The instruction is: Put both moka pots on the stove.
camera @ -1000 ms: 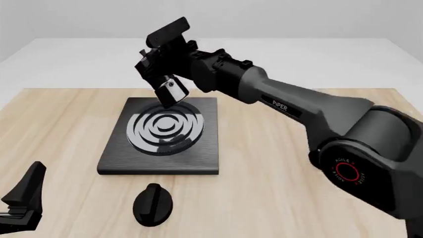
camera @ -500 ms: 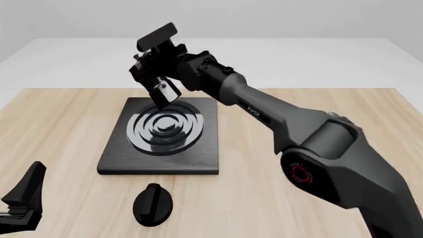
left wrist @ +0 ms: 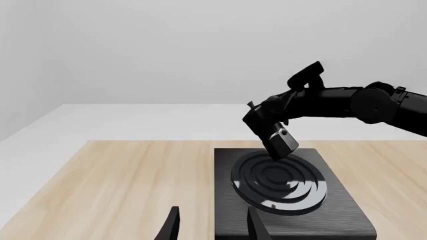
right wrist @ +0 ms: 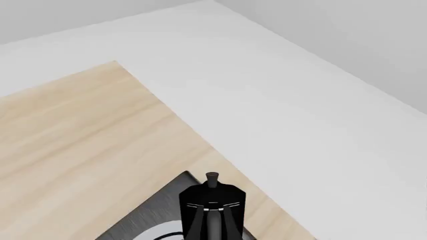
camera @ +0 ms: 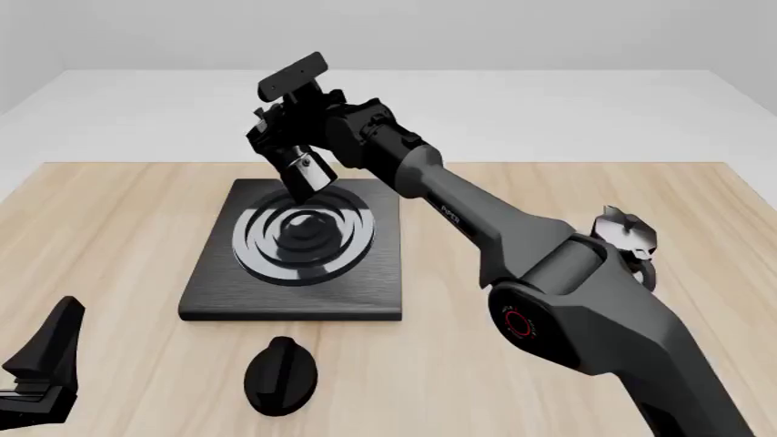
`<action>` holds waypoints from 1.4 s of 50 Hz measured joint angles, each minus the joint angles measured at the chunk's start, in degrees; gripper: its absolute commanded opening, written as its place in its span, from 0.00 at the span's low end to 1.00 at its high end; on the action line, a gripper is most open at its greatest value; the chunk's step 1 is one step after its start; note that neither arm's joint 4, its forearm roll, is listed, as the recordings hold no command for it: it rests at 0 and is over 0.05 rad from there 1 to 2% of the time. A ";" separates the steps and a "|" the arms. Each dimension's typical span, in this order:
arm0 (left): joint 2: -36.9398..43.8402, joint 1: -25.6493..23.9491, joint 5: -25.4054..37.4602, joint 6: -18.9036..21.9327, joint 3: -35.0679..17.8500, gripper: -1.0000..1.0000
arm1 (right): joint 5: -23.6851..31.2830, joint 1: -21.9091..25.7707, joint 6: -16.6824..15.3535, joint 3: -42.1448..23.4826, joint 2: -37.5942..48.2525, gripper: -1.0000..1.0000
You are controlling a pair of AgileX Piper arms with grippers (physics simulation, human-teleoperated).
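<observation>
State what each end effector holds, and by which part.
Right end effector: a pot, seemingly by its handle; contact hidden. Left end effector: nothing.

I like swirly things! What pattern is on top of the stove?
Silver and black rings inside each other on the dark grey stove, clearest in the front view.

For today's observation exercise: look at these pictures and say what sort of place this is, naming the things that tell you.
Probably a simulated kitchen-style test bench, not a real kitchen: a bare wooden table against blank white surroundings, a stove slab with a ring burner, and a moka pot carried by the right gripper.
</observation>
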 measured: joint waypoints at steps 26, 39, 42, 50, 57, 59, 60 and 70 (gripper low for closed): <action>0.00 0.00 0.00 0.00 0.00 1.00 | -0.15 -0.68 0.53 1.09 0.92 0.00; 0.00 0.00 0.00 0.00 0.00 1.00 | -1.34 -0.92 0.67 2.89 0.10 0.00; 0.00 0.00 0.00 0.00 0.00 1.00 | -1.72 -0.96 0.65 3.52 -0.20 0.00; 0.00 0.00 0.00 0.00 0.00 1.00 | -2.59 -1.01 0.77 5.39 -1.20 0.00; 0.00 0.00 0.00 0.00 0.00 1.00 | -4.22 -0.98 1.00 9.49 -3.47 0.00; 0.00 0.00 0.00 0.00 0.00 1.00 | -4.93 -0.96 1.03 11.24 -4.44 0.00; 0.00 0.00 0.00 0.00 0.00 1.00 | -5.34 -0.94 1.05 12.23 -4.98 0.00; 0.00 0.00 0.00 0.00 0.00 1.00 | -9.21 -0.93 0.91 22.12 -10.52 0.00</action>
